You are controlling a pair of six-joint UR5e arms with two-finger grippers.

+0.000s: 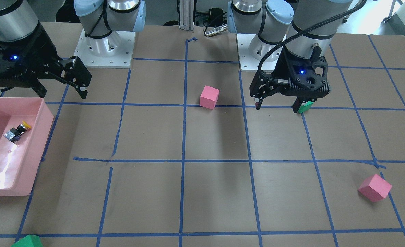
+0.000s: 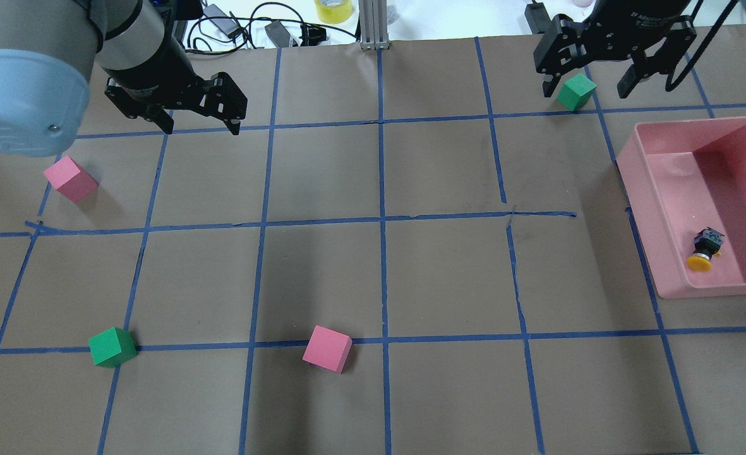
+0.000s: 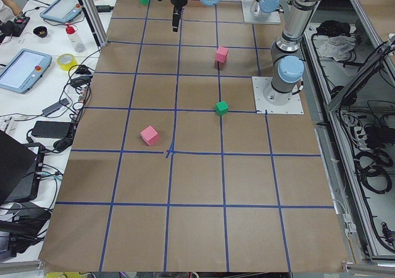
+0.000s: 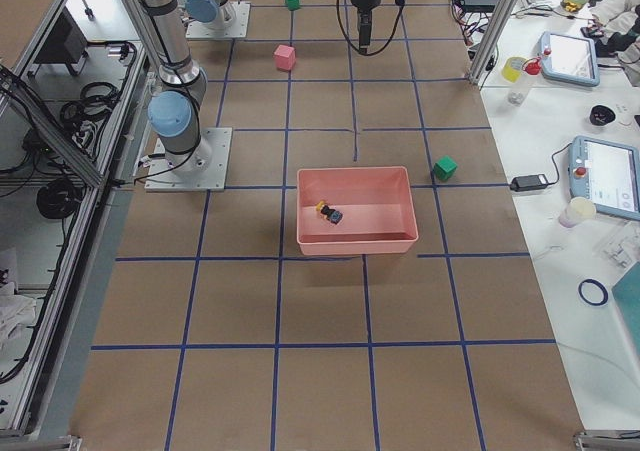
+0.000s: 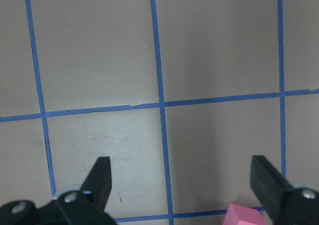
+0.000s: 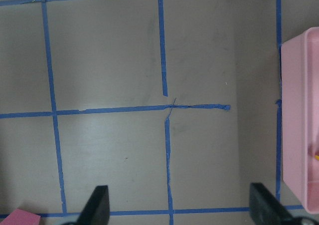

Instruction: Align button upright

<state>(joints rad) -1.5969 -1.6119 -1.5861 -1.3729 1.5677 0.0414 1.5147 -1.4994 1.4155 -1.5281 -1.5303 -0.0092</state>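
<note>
The button (image 2: pixel 704 249) lies on its side on the floor of the pink bin (image 2: pixel 644 208). Its yellow cap points toward the robot and its grey base end points away. It also shows in the front view (image 1: pixel 17 132) and the right side view (image 4: pixel 330 212). My right gripper (image 2: pixel 584 93) hangs open and empty, high above the table, apart from the bin; it also shows in the front view (image 1: pixel 63 94). My left gripper (image 2: pixel 202 129) is open and empty, high over the table's left half, and also shows in the front view (image 1: pixel 277 107).
Two pink cubes (image 2: pixel 69 179) (image 2: pixel 327 349) and two green cubes (image 2: pixel 112 346) (image 2: pixel 576 90) stand on the brown taped table. The right wrist view shows the bin's wall (image 6: pixel 299 120) at its right edge. The left wrist view shows a pink cube corner (image 5: pixel 244 216).
</note>
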